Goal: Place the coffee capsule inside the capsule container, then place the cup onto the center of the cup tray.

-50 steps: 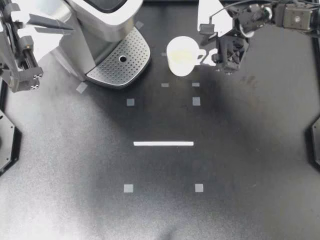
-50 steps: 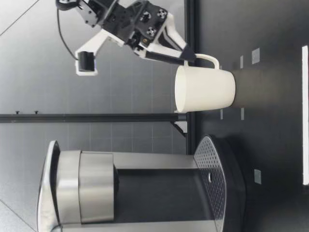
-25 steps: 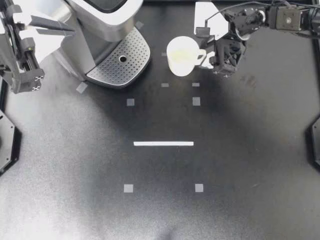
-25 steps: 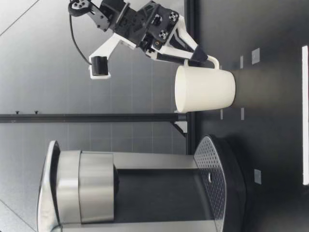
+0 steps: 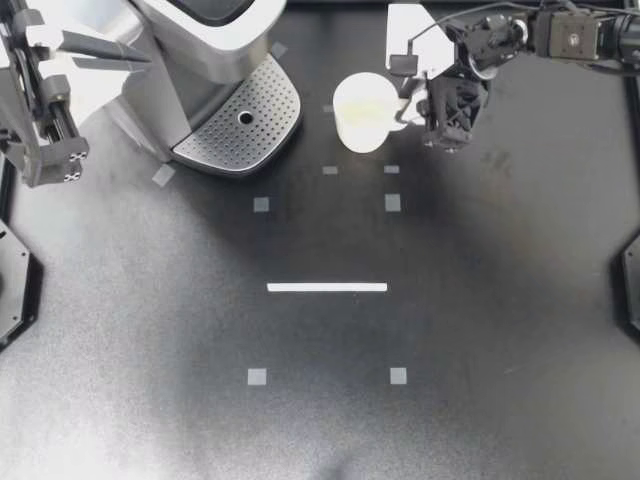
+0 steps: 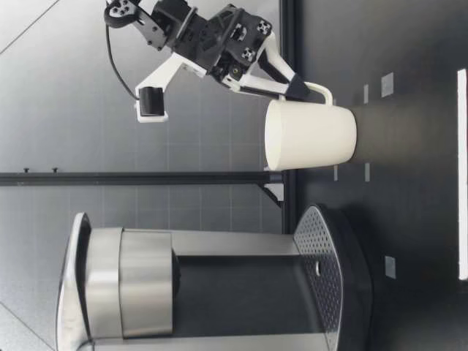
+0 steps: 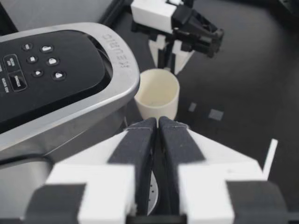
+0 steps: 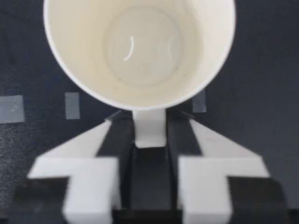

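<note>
A white cup [image 5: 365,112] stands upright on the black table, right of the coffee machine's perforated cup tray [image 5: 240,120]. My right gripper [image 5: 412,108] is at the cup's handle and shut on it. In the right wrist view the handle [image 8: 149,130] sits pinched between both fingers, with the empty cup [image 8: 140,51] just ahead. The low view shows the cup [image 6: 311,135] resting on the table and my right gripper [image 6: 300,88] angled down onto the handle. My left gripper [image 5: 140,55] hangs shut and empty beside the machine. No capsule shows in any view.
The silver coffee machine [image 5: 200,30] fills the back left corner, and its lid with buttons [image 7: 56,74] lies beside my left gripper [image 7: 156,123]. Small grey tape squares [image 5: 392,202] and a white strip [image 5: 327,287] mark the table.
My right gripper has moved in slightly toward the cup and its fingers have closed on the handle. The cup and my left arm have stayed in place.
</note>
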### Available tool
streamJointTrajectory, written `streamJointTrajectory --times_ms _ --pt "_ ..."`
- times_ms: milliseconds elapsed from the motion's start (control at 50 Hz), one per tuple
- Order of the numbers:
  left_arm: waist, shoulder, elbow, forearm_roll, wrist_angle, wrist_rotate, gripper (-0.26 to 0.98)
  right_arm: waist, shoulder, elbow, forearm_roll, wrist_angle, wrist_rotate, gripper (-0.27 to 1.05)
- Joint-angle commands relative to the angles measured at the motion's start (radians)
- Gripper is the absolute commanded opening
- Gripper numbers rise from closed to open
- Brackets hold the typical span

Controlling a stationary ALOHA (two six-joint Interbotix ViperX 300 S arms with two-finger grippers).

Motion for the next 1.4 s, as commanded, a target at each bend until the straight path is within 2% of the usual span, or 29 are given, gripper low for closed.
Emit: streamJointTrajectory --times_ms 0,180,380,500,840,1140,1380 --pt "-0.002 -0.005 -0.012 0.005 -0.009 -0.002 0.17 -0.006 -0.028 -0.025 0.020 0.002 -0.002 0.13" --pt "-0.002 -0.005 -0.012 0.005 -0.009 -0.003 0.17 -0.006 -0.038 -0.025 0.034 0.006 -0.002 -0.01" --pt "-0.002 -0.005 -0.011 0.005 -0.009 -0.003 0.17 -0.006 -0.106 -0.034 0.081 0.018 0.003 -0.01" --pt "-0.002 -0.006 -0.009 0.005 -0.009 -0.003 0.17 0.025 -0.123 -0.057 0.121 0.020 0.003 -0.01" --pt "-0.002 -0.035 0.003 0.002 -0.009 -0.008 0.17 0.100 0.003 -0.202 0.129 0.021 0.014 -0.01" --pt "0.000 -0.066 0.028 -0.003 -0.009 -0.012 0.17 0.106 0.091 -0.302 0.127 0.028 0.014 -0.01" --pt "-0.002 -0.067 0.028 -0.003 -0.009 -0.011 0.17 0.109 0.127 -0.339 0.129 0.040 0.014 -0.01"
